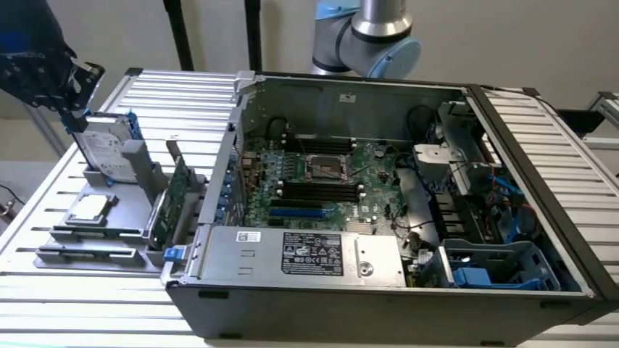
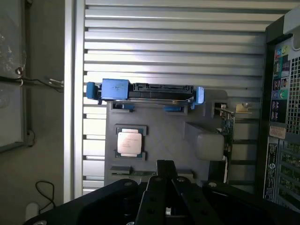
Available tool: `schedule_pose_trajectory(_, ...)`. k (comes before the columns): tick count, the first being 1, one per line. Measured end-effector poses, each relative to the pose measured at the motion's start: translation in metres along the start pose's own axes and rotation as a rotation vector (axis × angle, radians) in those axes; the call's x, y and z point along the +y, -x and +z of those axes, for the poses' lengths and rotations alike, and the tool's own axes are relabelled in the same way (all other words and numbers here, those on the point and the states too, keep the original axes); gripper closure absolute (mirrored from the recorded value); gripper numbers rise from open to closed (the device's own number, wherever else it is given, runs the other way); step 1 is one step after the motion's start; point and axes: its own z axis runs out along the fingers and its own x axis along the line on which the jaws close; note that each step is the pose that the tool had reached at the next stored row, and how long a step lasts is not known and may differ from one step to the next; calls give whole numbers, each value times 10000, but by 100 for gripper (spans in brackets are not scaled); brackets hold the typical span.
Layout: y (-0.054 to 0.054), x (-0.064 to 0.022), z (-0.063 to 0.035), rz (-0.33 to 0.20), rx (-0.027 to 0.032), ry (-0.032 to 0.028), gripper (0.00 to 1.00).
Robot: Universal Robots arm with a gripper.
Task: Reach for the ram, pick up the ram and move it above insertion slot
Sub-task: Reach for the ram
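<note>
My gripper (image 1: 69,109) hangs high at the exterior view's left, over the far end of the grey parts holder (image 1: 58,257), beside the upright silver hard drive (image 1: 106,148). In the wrist view its fingers (image 2: 165,171) meet at the tips with nothing between them. The ram (image 2: 123,173) is a thin stick lying in the holder's nearest groove (image 1: 92,253), partly hidden behind my fingers. The black memory sockets (image 1: 314,191) run in parallel on the motherboard inside the open computer case (image 1: 541,239), well away from the gripper.
A processor chip (image 1: 87,209) and a tall green expansion card (image 1: 176,196) also sit in the holder. A square processor socket (image 1: 327,169) and a blue slot (image 1: 295,212) lie near the memory sockets. The slatted table (image 1: 184,94) surrounds the case.
</note>
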Motion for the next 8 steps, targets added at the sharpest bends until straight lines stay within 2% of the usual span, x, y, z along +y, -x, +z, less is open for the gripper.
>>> schedule_pose_trajectory(3, -1, -57, 2, 1, 1, 2, 89)
schedule_pose_trajectory(8, -5, -277, 10, 1, 8, 11, 89)
